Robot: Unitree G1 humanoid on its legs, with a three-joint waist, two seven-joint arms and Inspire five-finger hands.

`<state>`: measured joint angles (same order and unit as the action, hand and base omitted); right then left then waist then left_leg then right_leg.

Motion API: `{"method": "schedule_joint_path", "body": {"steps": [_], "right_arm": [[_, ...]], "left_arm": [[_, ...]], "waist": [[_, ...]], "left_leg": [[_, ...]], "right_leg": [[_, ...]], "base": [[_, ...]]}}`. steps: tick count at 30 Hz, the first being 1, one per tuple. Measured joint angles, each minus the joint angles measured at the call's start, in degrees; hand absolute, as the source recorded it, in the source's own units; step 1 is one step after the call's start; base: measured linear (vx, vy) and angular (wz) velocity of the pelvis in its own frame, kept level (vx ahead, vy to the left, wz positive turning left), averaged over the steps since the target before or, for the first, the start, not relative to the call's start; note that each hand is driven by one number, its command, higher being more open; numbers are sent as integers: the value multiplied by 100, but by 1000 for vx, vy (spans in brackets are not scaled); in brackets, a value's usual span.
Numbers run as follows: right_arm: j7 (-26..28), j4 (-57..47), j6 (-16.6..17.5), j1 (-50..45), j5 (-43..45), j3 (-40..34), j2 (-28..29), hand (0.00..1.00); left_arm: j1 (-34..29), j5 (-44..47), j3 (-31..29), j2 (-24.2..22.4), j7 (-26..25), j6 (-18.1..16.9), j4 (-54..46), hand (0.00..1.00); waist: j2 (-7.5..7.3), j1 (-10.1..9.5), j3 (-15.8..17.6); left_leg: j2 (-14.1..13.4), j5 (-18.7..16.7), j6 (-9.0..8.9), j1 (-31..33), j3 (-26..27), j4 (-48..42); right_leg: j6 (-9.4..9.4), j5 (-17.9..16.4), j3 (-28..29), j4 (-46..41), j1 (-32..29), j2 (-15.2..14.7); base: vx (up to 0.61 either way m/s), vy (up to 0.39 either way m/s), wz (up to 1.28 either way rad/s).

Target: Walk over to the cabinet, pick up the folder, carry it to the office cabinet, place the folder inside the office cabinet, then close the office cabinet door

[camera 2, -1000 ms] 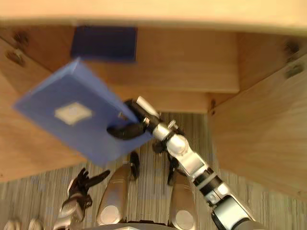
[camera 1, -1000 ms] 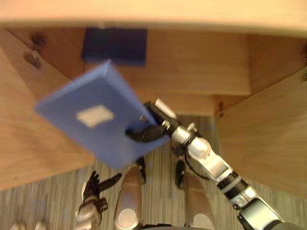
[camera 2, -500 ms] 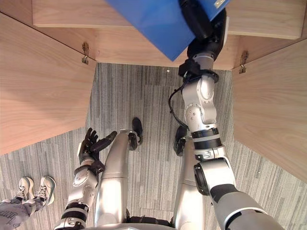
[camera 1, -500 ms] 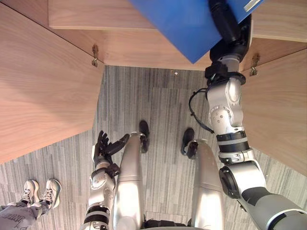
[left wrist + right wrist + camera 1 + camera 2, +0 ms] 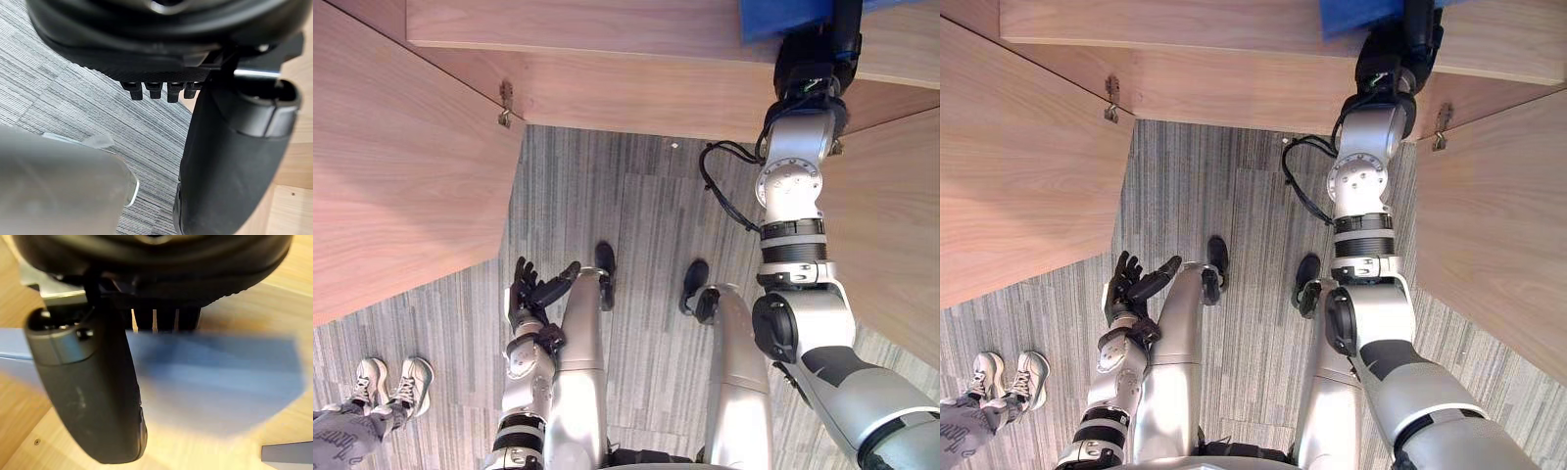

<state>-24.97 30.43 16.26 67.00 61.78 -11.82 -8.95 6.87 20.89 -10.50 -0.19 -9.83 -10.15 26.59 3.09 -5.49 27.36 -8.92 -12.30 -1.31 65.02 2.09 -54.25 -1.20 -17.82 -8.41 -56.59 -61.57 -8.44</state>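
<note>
The blue folder [image 5: 781, 17] is over the wooden cabinet shelf [image 5: 607, 24] at the far end of my outstretched right arm. My right hand [image 5: 806, 62] is opening around it. In the right wrist view the thumb [image 5: 93, 391] lies on top of the folder [image 5: 215, 382] and the fingers run beneath it, with the shelf's wood [image 5: 205, 450] around it. My left hand [image 5: 534, 294] hangs low by my side, open, with nothing in it; its straight fingers [image 5: 156, 89] show over the carpet.
The cabinet's two wooden doors stand open, the left door [image 5: 401, 176] and the right door [image 5: 891, 225] flanking me, a hinge [image 5: 506, 103] on the left. Grey striped carpet [image 5: 626, 215] lies between them. A person's white shoes [image 5: 393, 384] stand at the lower left.
The camera has tipped down from the cabinet's inside to the floor. My right arm has stretched further forward, carrying the folder deeper over the shelf, so less of it shows. The left hand hangs as before.
</note>
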Motion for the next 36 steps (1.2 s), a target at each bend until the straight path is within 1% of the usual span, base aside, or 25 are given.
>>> {"method": "schedule_joint_path", "body": {"steps": [4,6,8,12,15,16,17,18,19,21,22,23,27,29,30,36], "right_arm": [[30,181,-33,123,1,173,-135,100],[156,300,-74,190,1,341,-279,100],[291,355,-141,312,-10,511,-387,100],[622,601,-388,417,-93,1033,-654,100],[882,876,-622,415,-589,1465,-872,100],[1048,955,-806,416,-915,1729,-1050,100],[1111,994,-872,416,-1010,1871,-1122,100],[1268,1107,-976,416,-1286,2109,-1236,100],[1343,1156,-1001,415,-1444,2211,-1285,0],[1622,1249,-1052,414,-2065,2496,-1531,0],[1656,1280,-1052,414,-2187,2581,-1606,0],[1766,1377,-1060,412,-2555,2704,-1774,0],[1932,1625,-1070,393,-3585,3024,-2131,0],[1965,1658,-1091,271,-3906,3026,-2200,0],[1980,1682,-1098,193,-3999,3034,-2217,0],[1997,1833,-1185,151,-4166,3038,-2290,0]], "left_arm": [[0,49,38,2,-1,-9,23,100],[0,57,38,1,-1,-10,43,100],[0,71,35,4,-1,-17,86,100],[12,159,29,38,17,-34,252,100],[24,170,42,64,39,-37,376,100],[32,170,84,119,64,-49,503,100],[31,170,84,136,91,-50,559,100],[30,171,85,171,137,-68,667,100],[30,171,89,189,149,-82,713,100],[32,171,122,246,238,-98,808,100],[32,171,140,265,255,-101,831,100],[38,169,236,331,279,-117,940,100],[40,163,316,394,386,-131,1150,100],[40,164,319,399,398,-132,1204,100],[40,164,324,416,407,-133,1245,100],[42,169,434,488,491,-146,1259,100]], "waist": [[1,8,-13],[2,10,-15],[0,11,-20],[-3,33,-28],[-5,44,-37],[-8,77,-38],[-9,99,-41],[-12,139,-50],[-20,158,-69],[-19,199,-78],[-19,205,-78],[-22,221,-81],[-24,219,-114],[-51,199,-169],[-81,193,-208],[-100,195,-219]], "left_leg": [[-2,98,-24,-7,-36,99],[-5,135,-28,-35,-64,141],[-11,147,-31,-65,-63,174],[-37,152,-31,-165,-56,244],[-37,157,-24,-274,-20,346],[-35,171,-10,-366,13,436],[-35,174,-6,-405,25,472],[-30,178,1,-471,41,538],[-30,180,4,-482,53,565],[-30,185,13,-512,93,633],[-31,186,14,-521,101,643],[-31,187,16,-562,133,684],[-32,188,18,-692,180,786],[-32,188,18,-728,198,826],[-32,188,18,-739,210,850],[-33,187,18,-752,217,862]], "right_leg": [[66,55,-70,63,14,-3],[85,73,-108,96,54,0],[96,81,-112,122,76,7],[98,106,-122,224,186,39],[96,135,-128,332,290,44],[85,175,-124,435,378,44],[81,186,-125,483,420,44],[64,210,-125,569,489,44],[60,221,-124,605,500,44],[37,263,-119,711,539,44],[34,269,-119,730,553,43],[26,279,-118,774,593,35],[17,286,-129,881,728,28],[17,286,-131,910,754,25],[17,286,-132,927,756,22],[17,286,-153,960,789,16]], "base": [[-62,-41,4],[-38,-26,4],[-18,-12,1],[-5,-5,-2],[0,0,0],[0,0,0],[6,11,-3],[0,0,0],[9,16,-3],[12,15,-4],[0,0,0],[0,0,0],[0,0,0],[2,-34,0],[2,-36,-2],[-3,-11,0]]}}
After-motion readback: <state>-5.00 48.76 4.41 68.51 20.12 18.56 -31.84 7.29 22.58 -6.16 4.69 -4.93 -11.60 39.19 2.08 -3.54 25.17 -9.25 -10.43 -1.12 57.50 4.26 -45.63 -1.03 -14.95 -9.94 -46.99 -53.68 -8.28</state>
